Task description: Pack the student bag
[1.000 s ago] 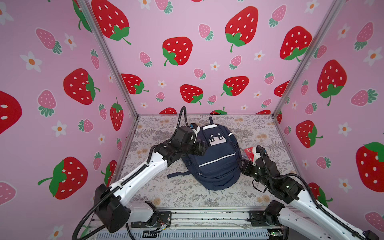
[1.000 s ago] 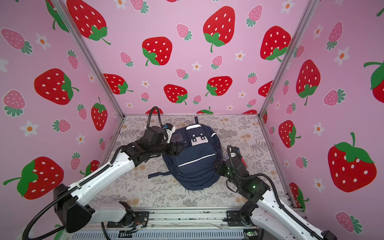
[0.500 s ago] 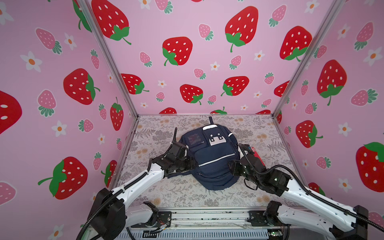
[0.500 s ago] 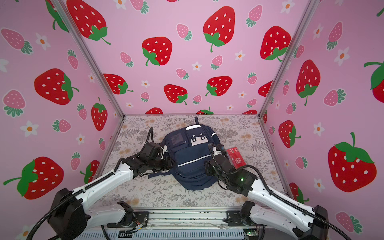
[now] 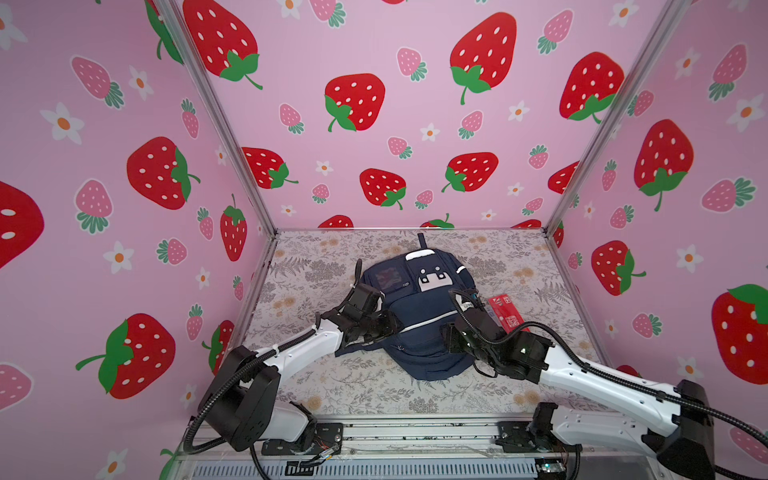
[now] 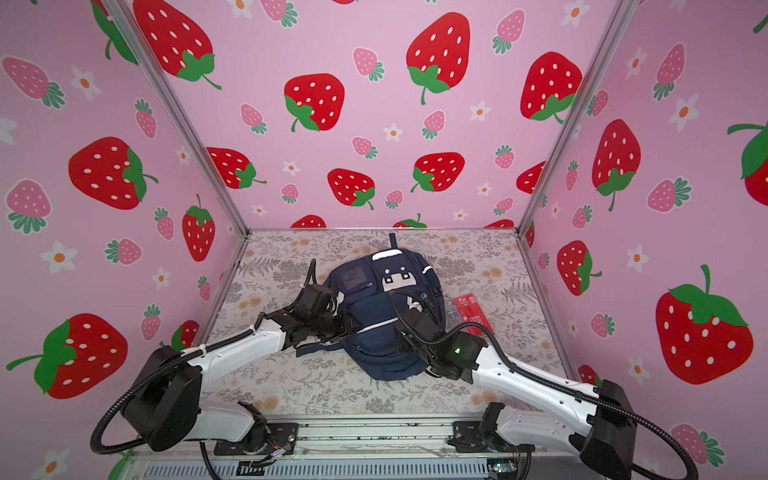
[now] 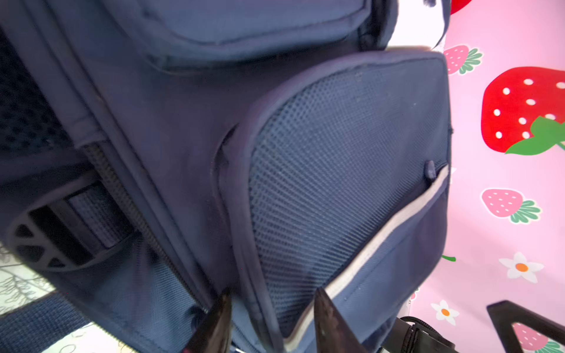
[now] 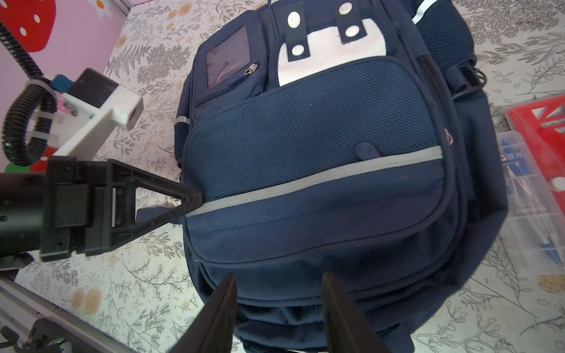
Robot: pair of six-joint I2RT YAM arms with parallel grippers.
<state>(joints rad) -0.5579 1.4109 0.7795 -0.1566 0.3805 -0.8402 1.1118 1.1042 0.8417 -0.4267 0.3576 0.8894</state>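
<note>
The student bag (image 5: 419, 291) (image 6: 382, 307) is a navy backpack with a silver stripe and a white face patch. It lies front-up in the middle of the floral table in both top views. My left gripper (image 5: 390, 326) (image 6: 348, 328) is at the bag's left side. In the left wrist view its fingers (image 7: 272, 293) stand apart astride the piped edge of the mesh pocket (image 7: 336, 168). My right gripper (image 5: 448, 344) (image 6: 401, 341) is open at the bag's lower right. The bag's bottom end (image 8: 321, 244) shows between its spread fingers (image 8: 278, 278).
A red flat pack (image 5: 505, 311) (image 6: 471, 309) (image 8: 538, 122) and a clear plastic case (image 8: 532, 207) lie on the table just right of the bag. Pink strawberry walls close three sides. A metal rail (image 5: 415, 432) runs along the front edge.
The left gripper dropped from the bag's upper left to its left side, and its jaws narrowed. The right arm swung in from the right to the bag's lower right.
</note>
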